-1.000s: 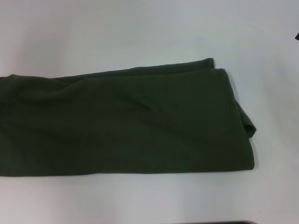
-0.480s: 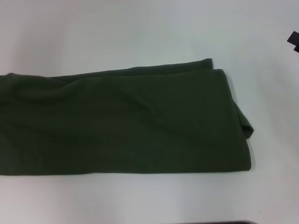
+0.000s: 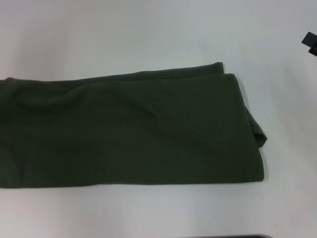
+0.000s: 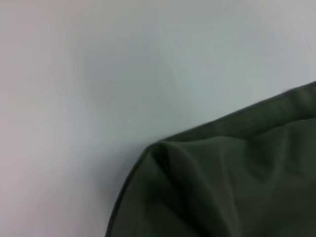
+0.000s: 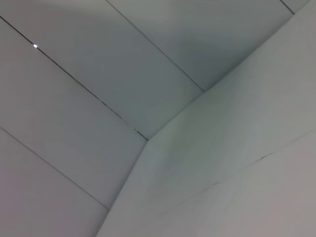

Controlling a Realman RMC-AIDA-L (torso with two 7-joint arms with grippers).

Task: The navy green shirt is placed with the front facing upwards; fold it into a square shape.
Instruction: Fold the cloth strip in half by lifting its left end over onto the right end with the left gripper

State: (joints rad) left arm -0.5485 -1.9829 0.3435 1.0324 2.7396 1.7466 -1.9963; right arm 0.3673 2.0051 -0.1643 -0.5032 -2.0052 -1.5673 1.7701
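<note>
The navy green shirt (image 3: 133,131) lies on the white table (image 3: 148,34) as a long folded band with its plain dark side up. It runs off the head view's left edge and ends in a folded edge at the right, where a small loose flap (image 3: 258,135) sticks out. The left wrist view shows a rumpled corner of the shirt (image 4: 232,182) on the table. A black part of my right gripper (image 3: 310,42) shows at the head view's far right edge, well away from the cloth. My left gripper is out of view.
Bare white tabletop surrounds the shirt at the back, the right and the front. A thin dark edge (image 3: 233,236) shows at the bottom of the head view. The right wrist view shows only pale panels (image 5: 148,89) with thin seams.
The shirt's right end has slid slightly to the left. The black part of my right gripper has come further into view at the far right edge.
</note>
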